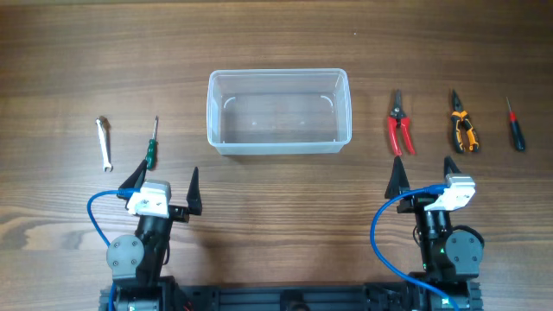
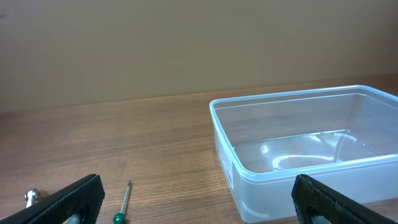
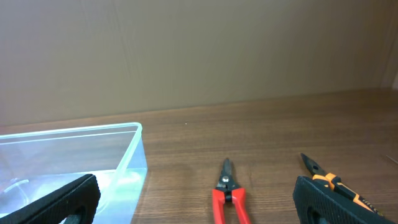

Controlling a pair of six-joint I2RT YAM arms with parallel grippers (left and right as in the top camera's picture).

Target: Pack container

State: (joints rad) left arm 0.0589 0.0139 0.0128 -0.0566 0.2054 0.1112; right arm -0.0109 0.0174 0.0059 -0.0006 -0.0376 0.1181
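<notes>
- Overhead view: the container (image 1: 276, 149) stands open side up at the middle of the table (image 1: 276, 34), at about 2 o'clock from the left gripper (image 1: 169, 168) and 10 o'clock from the right gripper (image 1: 423, 162).
- Both claws are spread wide and hold nothing.
- At 9 o'clock of the container lie a wrench (image 1: 104, 142) and a green screwdriver (image 1: 152, 145).
- At 3 o'clock lie red cutters (image 1: 399, 128), orange-black pliers (image 1: 462, 125) and a small screwdriver (image 1: 515, 128).
</notes>
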